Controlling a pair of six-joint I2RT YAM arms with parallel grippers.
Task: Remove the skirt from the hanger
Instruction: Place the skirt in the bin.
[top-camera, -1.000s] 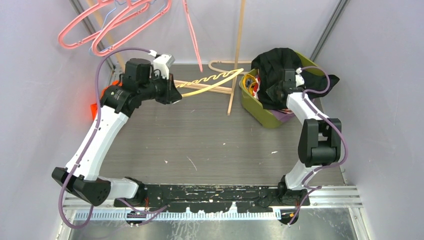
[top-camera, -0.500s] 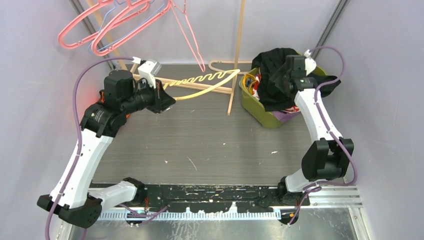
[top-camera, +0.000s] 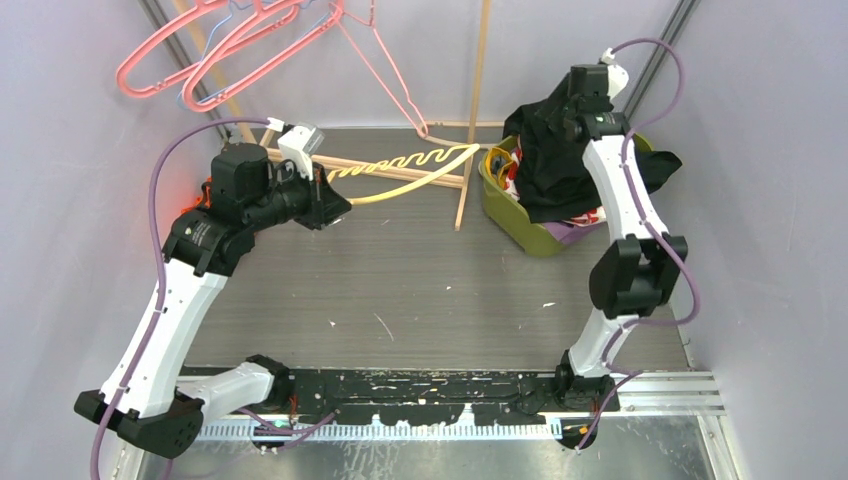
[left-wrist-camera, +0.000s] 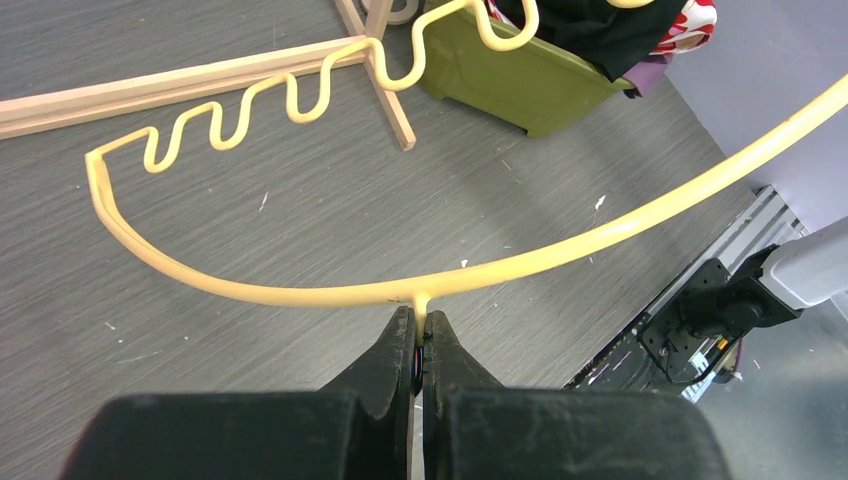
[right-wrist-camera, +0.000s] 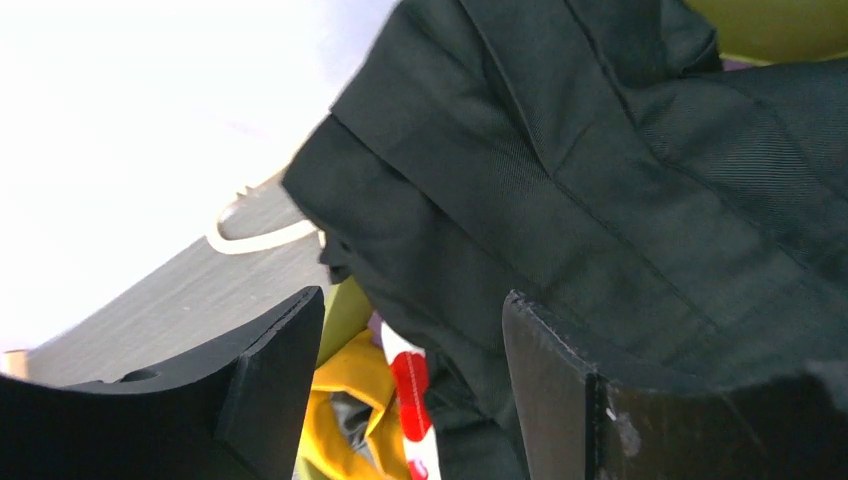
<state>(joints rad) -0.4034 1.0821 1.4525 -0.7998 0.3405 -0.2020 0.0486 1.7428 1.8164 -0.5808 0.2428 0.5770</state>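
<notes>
**Skirt off the hanger and heaped on the bin, my right claw spread above it**

My right claw (right-wrist-camera: 410, 298) stands spread wide with nothing between its fingers (right-wrist-camera: 270, 380). The black skirt (right-wrist-camera: 620, 200) fills most of what my right wrist sees. It lies just beyond and below the gap, and its folded edge runs down toward the inner side of my right-hand finger. Whether that finger touches the cloth I cannot tell.

From above, the skirt is piled on the green bin (top-camera: 520, 228) at the far right of the table (top-camera: 400, 290). It is bunched high, and one flap hangs over the bin's right rim. My right claw sits at the top of the pile on its far side. Bright cloths (top-camera: 500, 165) in red, white and yellow show in the bin under the skirt's left edge.

My left claw (left-wrist-camera: 418, 318) is pressed together on the short stub in the middle of the yellow hanger (left-wrist-camera: 250, 292) and holds it above the table, well to the left of the skirt. The hanger is bare. Its wavy bar reaches out toward the bin, and its far end comes to the bin's far-left corner close beside the skirt. I cannot tell if they touch.

A wooden rack (top-camera: 470, 120) stands between hanger and bin, and pink hangers (top-camera: 230, 45) hang at the far left.
</notes>
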